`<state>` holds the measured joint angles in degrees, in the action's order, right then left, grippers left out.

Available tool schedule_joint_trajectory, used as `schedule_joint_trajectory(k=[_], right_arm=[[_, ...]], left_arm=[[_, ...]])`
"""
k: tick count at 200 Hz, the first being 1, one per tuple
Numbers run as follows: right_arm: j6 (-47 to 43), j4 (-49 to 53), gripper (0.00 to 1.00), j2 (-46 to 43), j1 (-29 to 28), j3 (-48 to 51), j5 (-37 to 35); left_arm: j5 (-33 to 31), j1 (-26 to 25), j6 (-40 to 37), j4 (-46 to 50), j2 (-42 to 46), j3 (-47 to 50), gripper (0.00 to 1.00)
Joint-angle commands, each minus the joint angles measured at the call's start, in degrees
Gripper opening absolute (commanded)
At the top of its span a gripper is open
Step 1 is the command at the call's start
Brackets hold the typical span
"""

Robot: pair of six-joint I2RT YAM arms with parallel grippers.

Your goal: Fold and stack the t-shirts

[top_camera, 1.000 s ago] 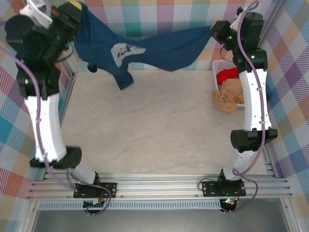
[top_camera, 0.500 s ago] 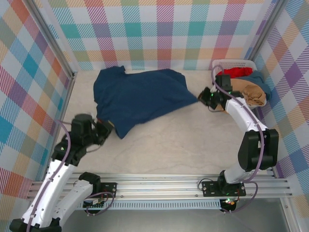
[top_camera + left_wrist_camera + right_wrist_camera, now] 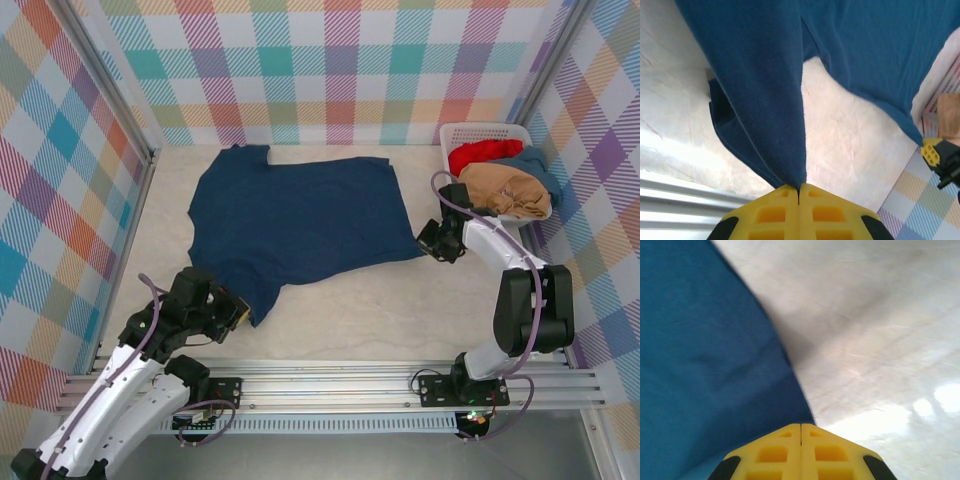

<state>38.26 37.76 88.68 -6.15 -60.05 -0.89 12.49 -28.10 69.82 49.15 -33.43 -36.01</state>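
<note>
- One navy t-shirt (image 3: 295,220) lies spread on the table (image 3: 400,310).
- One basket (image 3: 486,129) at 2 o'clock holds three: red t-shirt (image 3: 480,153), tan t-shirt (image 3: 505,188), teal t-shirt (image 3: 536,160).
- Clenched on the navy edge: left gripper (image 3: 240,312) at 7 o'clock, right gripper (image 3: 425,243) at 4 o'clock.

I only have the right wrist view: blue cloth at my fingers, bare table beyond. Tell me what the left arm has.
Observer: The left fingers are shut on the navy t-shirt, at its near-left corner.
Operator: Describe how the shirt lies.
Observer: It is spread mostly flat across the table, with no print showing.
Operator: Report what's waiting.
Observer: The white basket at the far right holds a red shirt, a tan shirt and a teal-blue shirt.
</note>
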Motion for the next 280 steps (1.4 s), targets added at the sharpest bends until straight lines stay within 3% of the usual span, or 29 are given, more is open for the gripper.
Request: schedule_joint_trajectory(k=[1,32,69,97,144,172,212,247,280], right_arm=[[1.55,9.86,0.0,-4.78,-0.44,-0.61,-11.43],[2.14,15.78,0.0,-17.61,-0.44,3.32,-16.95],[4.2,16.78,0.0,-22.4,-2.53,10.52,-11.73],[3.23,8.02,0.0,-10.64,-8.24,9.07,-3.4],[0.83,1.74,0.0,13.4,-17.66,-11.15,2.74],[-0.4,2.97,0.0,21.09,-21.99,-21.55,3.75],[-0.6,4.63,0.0,18.13,-22.15,-18.34,1.2],[0.82,8.9,0.0,4.59,-17.66,-7.03,-4.28],[0.59,13.45,0.0,-7.37,-10.87,1.65,-7.41]], left_arm=[[0.66,-3.63,0.65,3.3,-2.42,-2.18,0.0],[-1.21,-4.07,-2.15,0.99,-8.61,-2.85,0.0],[-3.29,-4.07,-3.4,-0.5,-13.97,-4.36,0.0],[-12.26,-3.94,-2.84,11.56,-10.03,-7.79,0.0],[-32.26,-3.9,12.73,39.5,6.9,-14.75,0.0],[-39.03,-3.9,12.66,46.26,8.34,-20.25,0.0],[-31.81,-3.9,9.58,34.75,3.97,-15.5,0.0],[-22.29,-3.98,6.34,22.4,-0.94,-9.91,0.0],[-15.48,-4.19,2.38,17.1,-7.74,-9.09,0.0]])
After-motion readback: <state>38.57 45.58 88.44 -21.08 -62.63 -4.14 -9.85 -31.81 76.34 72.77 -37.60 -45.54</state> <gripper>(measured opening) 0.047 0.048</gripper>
